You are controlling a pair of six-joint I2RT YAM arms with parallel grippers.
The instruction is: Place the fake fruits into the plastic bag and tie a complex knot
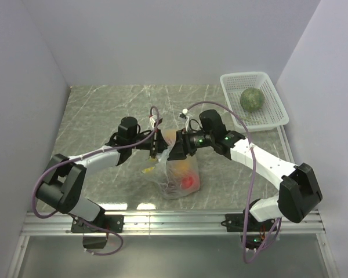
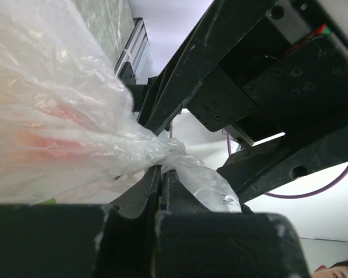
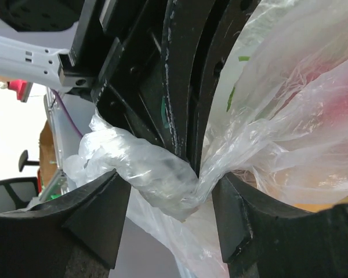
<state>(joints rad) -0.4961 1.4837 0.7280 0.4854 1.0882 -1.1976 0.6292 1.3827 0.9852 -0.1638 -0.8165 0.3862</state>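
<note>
- The bag (image 1: 180,174) stands mid-way along the worktop (image 1: 104,110), toward its near edge; our left claw (image 2: 161,176) is clamped on its twisted neck.
- Our right claw (image 3: 168,200) stands apart, straddling that neck, which runs crosswise between its jaws.

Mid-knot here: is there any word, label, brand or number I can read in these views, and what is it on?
No readable text in any view.
plastic bag: small green printed marks, too small and blurred to read.
white basket: no label visible.
</note>
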